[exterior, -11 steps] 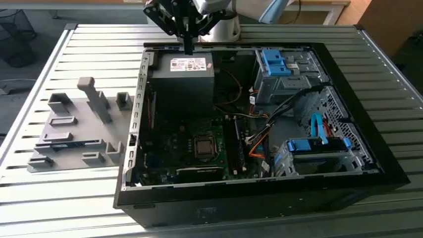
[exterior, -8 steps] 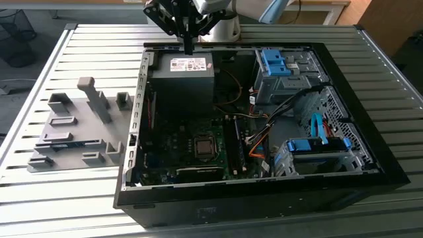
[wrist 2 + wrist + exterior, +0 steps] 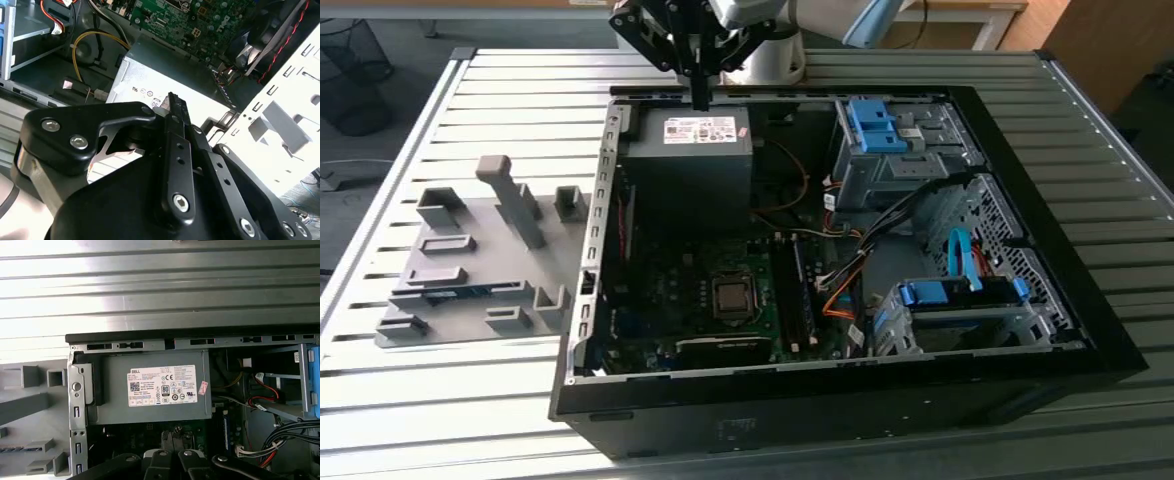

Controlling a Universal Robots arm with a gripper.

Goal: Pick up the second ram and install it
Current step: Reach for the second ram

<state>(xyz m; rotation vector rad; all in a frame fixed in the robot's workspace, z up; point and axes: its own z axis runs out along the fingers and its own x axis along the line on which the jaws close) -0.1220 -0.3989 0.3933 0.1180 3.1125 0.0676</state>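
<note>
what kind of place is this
Probably a robotics lab bench for computer assembly: an open computer case lies on a slatted metal table, a grey tray of holder blocks beside it, and a robot gripper hangs over the case.

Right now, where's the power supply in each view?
Exterior view: power supply in the corner of the case nearest the gripper.
Second wrist view: power supply between gripper and green motherboard.
First wrist view: power supply against the case rim.
Shared landmark: its white label.
</note>
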